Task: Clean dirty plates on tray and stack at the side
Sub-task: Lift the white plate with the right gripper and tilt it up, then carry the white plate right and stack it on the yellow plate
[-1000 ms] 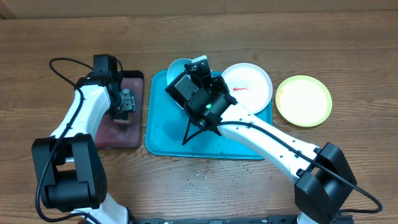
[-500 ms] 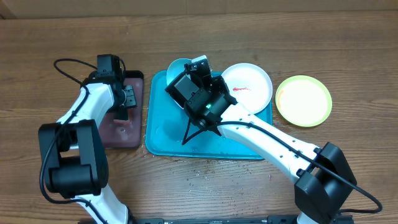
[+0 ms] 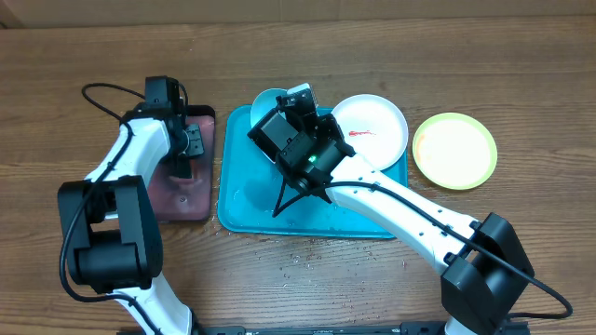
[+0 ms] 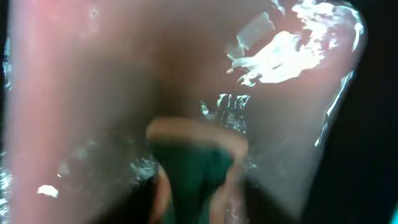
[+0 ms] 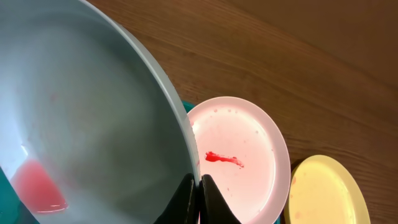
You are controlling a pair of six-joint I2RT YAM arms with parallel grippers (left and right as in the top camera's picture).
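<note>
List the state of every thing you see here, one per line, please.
light blue plate, gripped at its rim, red smear inside.
white plate, lying at the tray's corner, red smear.
yellow-green plate, on the table beside the tray, no smear visible.
turquoise tray, flat on the table.
pinkish tray, wet-looking.
right gripper, jaws shut on the light blue plate.
left gripper, over the pinkish tray, jaws partly open.

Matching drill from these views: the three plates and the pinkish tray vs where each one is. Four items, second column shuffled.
1. light blue plate
2. white plate
3. yellow-green plate
4. pinkish tray

A. on the table, right of the turquoise tray
B. under the left gripper
C. rim pinched by the right gripper
D. at the turquoise tray's far right corner, red smear on it

Pairs: 1-C, 2-D, 3-A, 4-B
</note>
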